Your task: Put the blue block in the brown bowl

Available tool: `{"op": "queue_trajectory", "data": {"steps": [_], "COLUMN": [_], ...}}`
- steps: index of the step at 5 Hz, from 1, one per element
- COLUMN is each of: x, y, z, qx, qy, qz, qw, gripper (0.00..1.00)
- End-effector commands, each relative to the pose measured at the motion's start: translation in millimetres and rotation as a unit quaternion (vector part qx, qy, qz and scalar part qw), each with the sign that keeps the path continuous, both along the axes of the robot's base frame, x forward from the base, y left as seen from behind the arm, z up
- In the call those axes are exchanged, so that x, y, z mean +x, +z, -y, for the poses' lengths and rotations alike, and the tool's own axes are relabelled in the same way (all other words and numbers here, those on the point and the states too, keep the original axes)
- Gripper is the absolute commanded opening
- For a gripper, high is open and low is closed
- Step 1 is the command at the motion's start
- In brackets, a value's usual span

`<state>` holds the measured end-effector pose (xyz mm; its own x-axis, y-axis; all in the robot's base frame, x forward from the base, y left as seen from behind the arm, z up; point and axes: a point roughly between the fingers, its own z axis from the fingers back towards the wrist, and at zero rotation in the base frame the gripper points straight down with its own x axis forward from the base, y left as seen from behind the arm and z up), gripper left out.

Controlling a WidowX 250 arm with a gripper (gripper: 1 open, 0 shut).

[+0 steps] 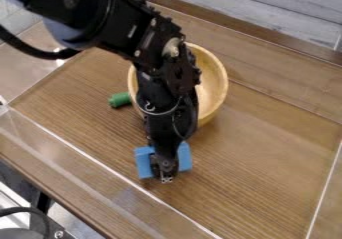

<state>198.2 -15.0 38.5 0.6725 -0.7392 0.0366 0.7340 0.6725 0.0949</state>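
The jaws (164, 166) point straight down at the blue block (163, 160) and stand partly apart, one finger to each side of it as far as this single view lets me judge; whether they already press on its sides cannot be told, since the dark gripper body hides the middle of the block. Blue shows on both sides of the fingers, so the block's long axis seems to run roughly left to right in the picture, across the gap. The block sits flat on the counter (267, 153), directly under the jaws, so no sideways travel looks needed: closing on it appears to be the step in hand.

Taking the brown bowl (209, 87) as landmark, the block lies near it, just in front of its near rim and slightly to the left, toward the camera. A small green piece (118, 100) rests on the counter just left of the bowl. The one arm rises from the jaws across the front of the bowl toward the upper left. After a grip, the carry would be up and back over the near rim.
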Motion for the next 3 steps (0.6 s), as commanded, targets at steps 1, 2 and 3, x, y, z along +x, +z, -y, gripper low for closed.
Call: {"op": "queue_trajectory", "data": {"steps": [1,2,3], "x": [2.4,2.5,2.4], "y": [-1.1,-4.6,-7.8], "z": [-1.1,-1.7,-2.1], "qx": [-0.005,-0.007,-0.010], "qy": [0.007,0.011,0.015], "qz": [0.006,0.007,0.007], "qw": [0.9999,0.9999,0.9998], "gripper": [1.00,1.00,1.00]}}
